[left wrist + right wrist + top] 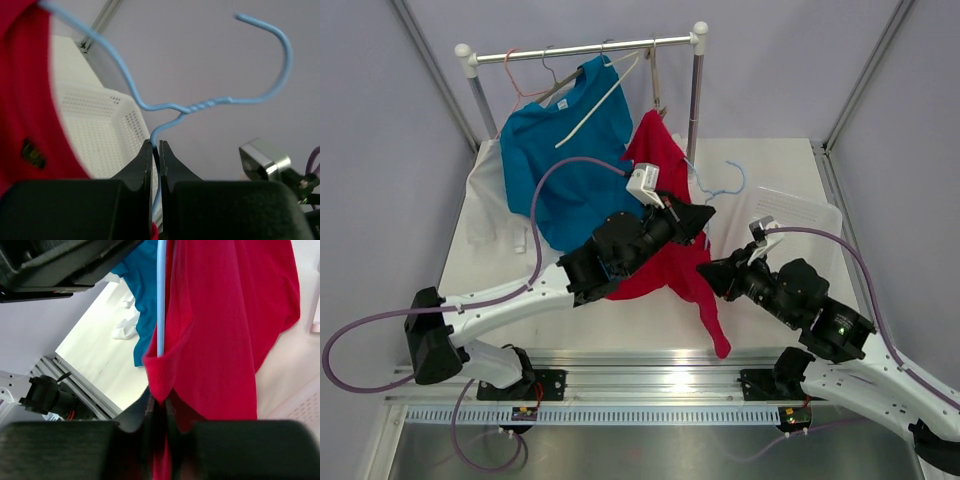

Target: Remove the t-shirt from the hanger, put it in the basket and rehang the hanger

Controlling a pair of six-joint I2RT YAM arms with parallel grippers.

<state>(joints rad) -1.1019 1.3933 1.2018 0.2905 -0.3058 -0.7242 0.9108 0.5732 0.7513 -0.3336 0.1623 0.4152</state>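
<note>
Red t-shirt (653,155) on blue wire hanger (205,104)

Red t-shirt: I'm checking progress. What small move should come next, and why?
Probably the right gripper should draw the red t-shirt further onto the blue hanger: the left gripper clamps the wire, and a hanger arm sits inside the fabric.

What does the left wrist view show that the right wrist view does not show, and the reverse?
Only the left wrist view: the hook and twisted neck of the light blue wire hanger, the left gripper shut on its wire, and a white perforated basket.
Only the right wrist view: the right gripper pinching a folded edge of the red t-shirt, plus a blue t-shirt and a white cloth.
Both: the red t-shirt and the hanger's blue wire.
</note>
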